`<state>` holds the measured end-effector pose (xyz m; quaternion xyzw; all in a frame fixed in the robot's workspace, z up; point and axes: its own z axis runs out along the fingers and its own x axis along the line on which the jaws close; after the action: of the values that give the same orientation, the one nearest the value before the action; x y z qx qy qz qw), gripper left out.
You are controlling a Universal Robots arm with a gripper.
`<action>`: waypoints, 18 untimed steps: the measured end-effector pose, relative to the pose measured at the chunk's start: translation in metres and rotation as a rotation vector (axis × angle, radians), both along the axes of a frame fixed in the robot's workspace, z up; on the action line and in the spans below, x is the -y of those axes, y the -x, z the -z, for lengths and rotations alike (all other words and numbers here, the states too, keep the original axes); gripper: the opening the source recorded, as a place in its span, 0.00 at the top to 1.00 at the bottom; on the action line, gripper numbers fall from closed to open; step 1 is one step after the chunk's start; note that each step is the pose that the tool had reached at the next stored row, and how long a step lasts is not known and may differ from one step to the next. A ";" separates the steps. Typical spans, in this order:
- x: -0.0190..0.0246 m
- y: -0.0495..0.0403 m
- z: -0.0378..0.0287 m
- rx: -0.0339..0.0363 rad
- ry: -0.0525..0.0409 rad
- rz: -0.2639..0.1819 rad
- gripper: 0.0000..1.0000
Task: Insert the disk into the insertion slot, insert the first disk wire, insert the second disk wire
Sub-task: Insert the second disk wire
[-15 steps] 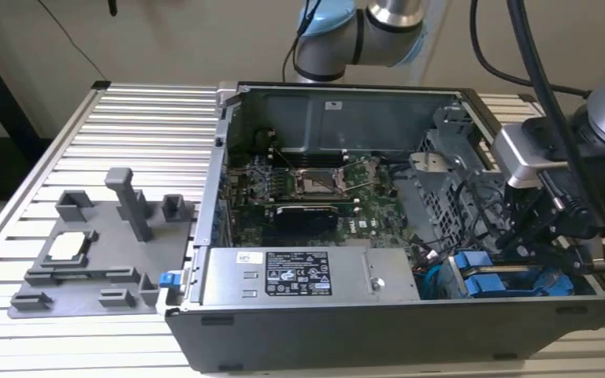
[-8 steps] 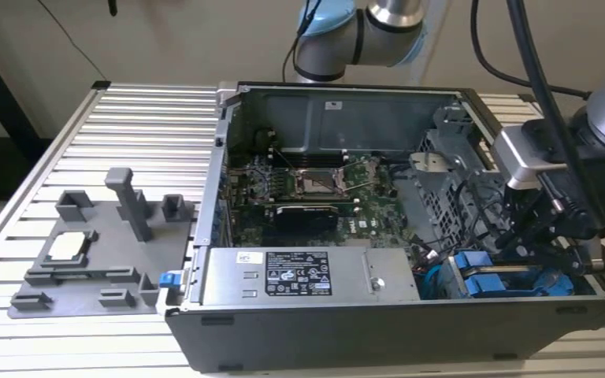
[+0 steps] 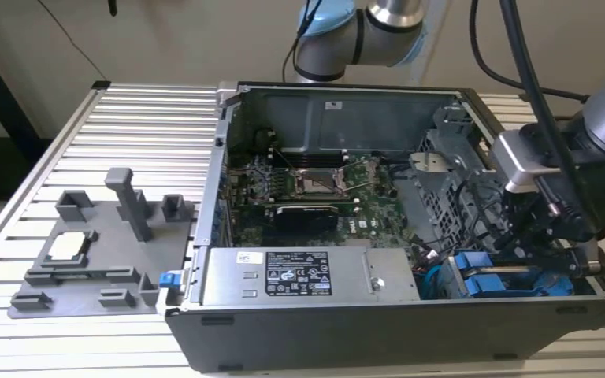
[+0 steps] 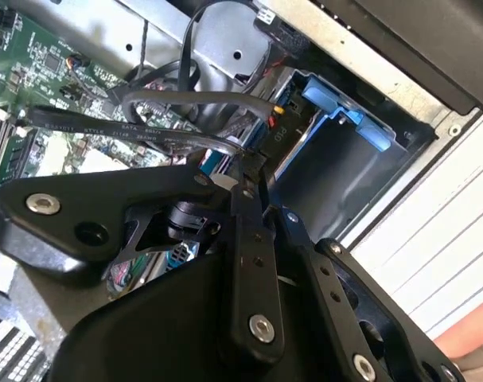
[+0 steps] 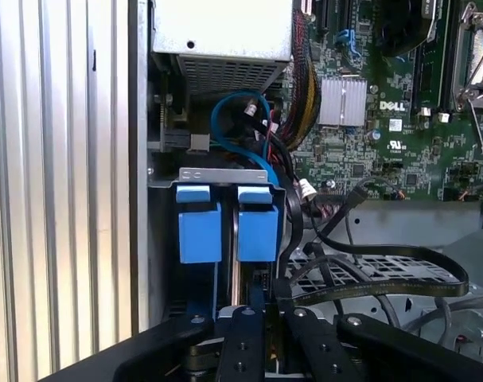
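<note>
The black computer case lies open on the ribbed metal bench. Everything here is placed from that case.

Inside the case, in the corner nearest the exterior view's right, sits the disk. Its blue frame and two blue handle tabs stick up side by side. The disk stands in the grey metal slot, just inside the case wall. The silver part of the disk is mostly hidden, with only a strip of it seen between the blue tabs.

The gripper is down in that same corner of the case, just beside the blue tabs. In both wrist views its black linkage arms point at the disk end. In the second wrist view the gripper looks pinched narrow, with the jaws close together on a flat black wire. The wire bends away over the green circuit board in the middle of the case. The plug end at the tips is too hidden to see well.

A thin blue wire loops just beside the tabs, near the grey power box along the case's front wall.

Outside the case, well apart on the bench, lies a grey plastic holder.
</note>
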<state>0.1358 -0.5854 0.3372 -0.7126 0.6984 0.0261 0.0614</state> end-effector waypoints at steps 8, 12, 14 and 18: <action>0.0000 0.0000 0.0034 0.0001 -0.0004 0.002 0.83; 0.0000 0.0000 0.0014 -0.0019 -0.0002 0.002 0.76; 0.0002 0.0000 -0.0012 -0.0032 -0.0006 0.002 0.76; 0.0002 0.0000 -0.0054 -0.0049 -0.0002 0.002 0.76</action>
<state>0.1358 -0.5855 0.3426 -0.7120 0.6991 0.0278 0.0597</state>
